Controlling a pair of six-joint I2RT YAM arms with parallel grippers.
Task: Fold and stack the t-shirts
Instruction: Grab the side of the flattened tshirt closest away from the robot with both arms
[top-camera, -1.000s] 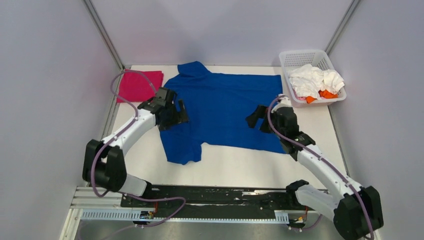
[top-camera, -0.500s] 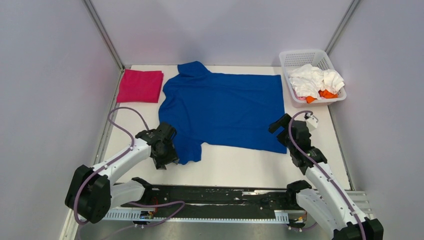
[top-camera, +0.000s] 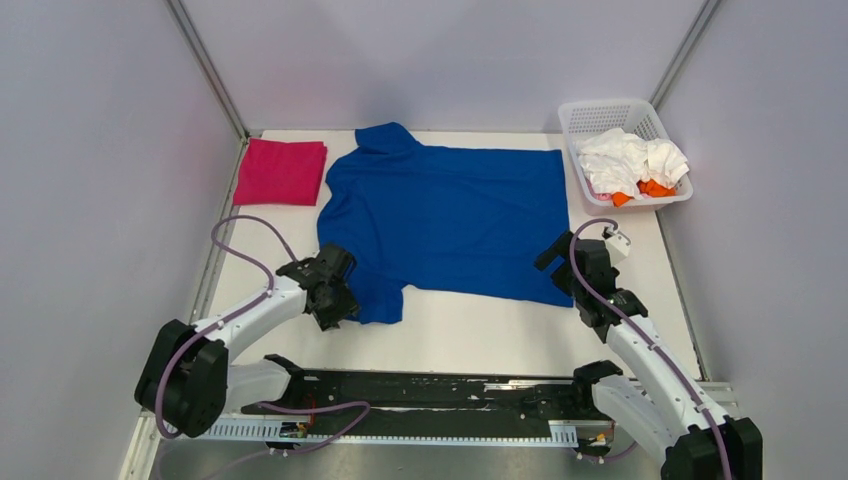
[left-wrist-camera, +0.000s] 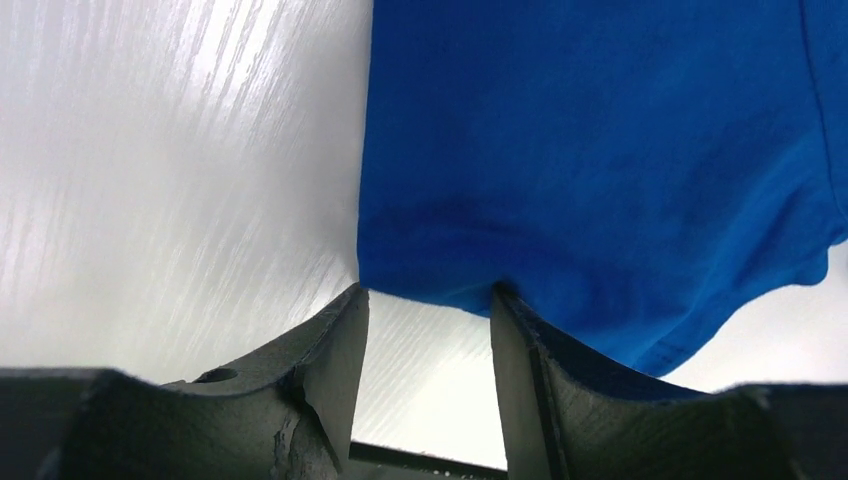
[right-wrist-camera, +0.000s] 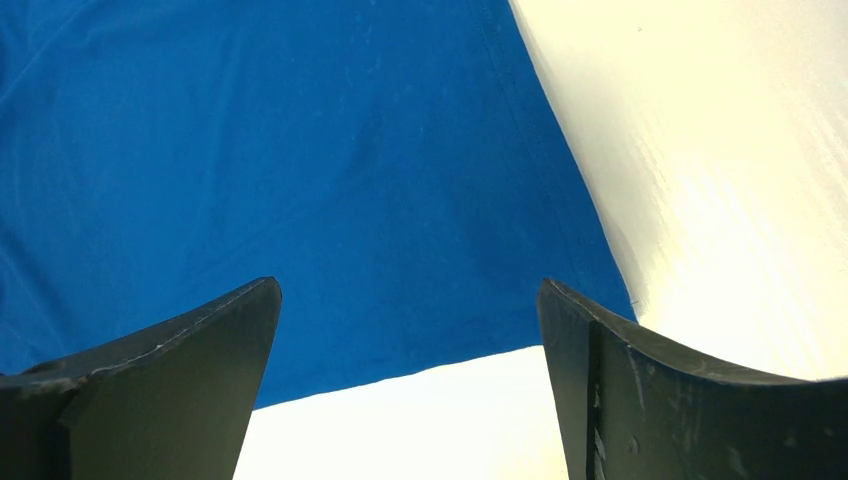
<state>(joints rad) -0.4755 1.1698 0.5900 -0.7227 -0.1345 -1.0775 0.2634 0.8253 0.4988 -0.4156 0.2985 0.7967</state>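
Note:
The royal blue t-shirt (top-camera: 450, 210) lies spread flat in the middle of the table, with no print showing. My left gripper (top-camera: 340, 298) is open at the edge of its near-left sleeve. In the left wrist view the gripper (left-wrist-camera: 428, 292) has its fingertips touching the blue sleeve hem (left-wrist-camera: 600, 180), with bare table between the jaws. My right gripper (top-camera: 549, 262) is open at the shirt's near-right corner. In the right wrist view the gripper (right-wrist-camera: 408, 285) is spread wide over the blue hem (right-wrist-camera: 380, 200). A folded magenta-pink t-shirt (top-camera: 280, 171) lies at the far left.
A white lattice basket (top-camera: 598, 107) at the far right holds crumpled white shirts (top-camera: 628, 160) and an orange one (top-camera: 652, 188). Bare white table (top-camera: 470, 330) lies between the shirt and the black rail at the near edge. Grey walls close in the sides.
Both arms have pulled back from over the shirt's middle toward the near edge. The left gripper now sits at the near sleeve, the right at the near-right hem corner.

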